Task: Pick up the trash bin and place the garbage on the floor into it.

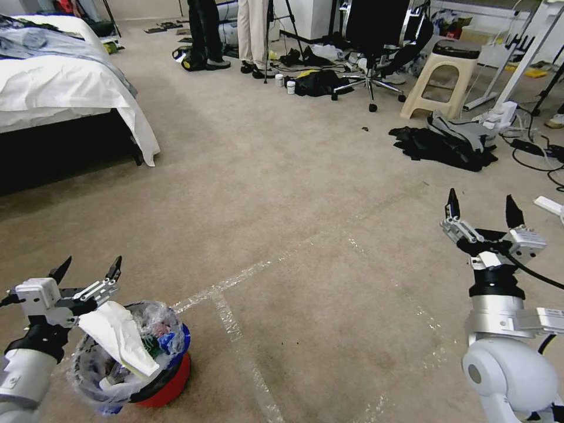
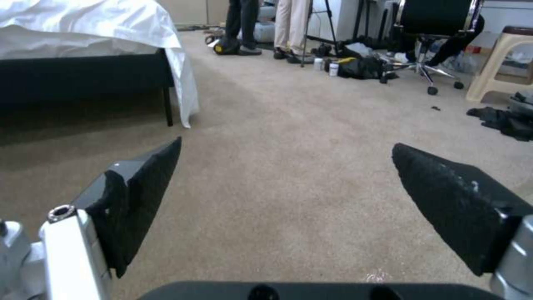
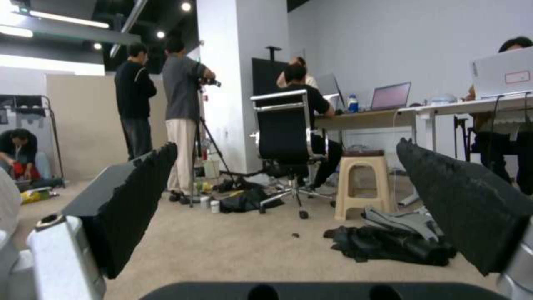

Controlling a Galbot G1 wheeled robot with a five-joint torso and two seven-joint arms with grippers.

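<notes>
Head view: trash bin (image 1: 167, 382) stands on the floor (image 1: 282, 194) at 7 o'clock, red base showing, clear bag bulging over the rim. Garbage (image 1: 117, 338) fills it: a white flat piece on top, blue and crumpled clear bits beside it. Left hand (image 1: 88, 271) hovers just beside the bin's far rim, fingers spread wide, gripping nothing. Right hand (image 1: 483, 208) raised at 4 o'clock, well apart, fingers likewise wide and empty. Dark clothes pile (image 1: 443, 147) at 2 o'clock.
</notes>
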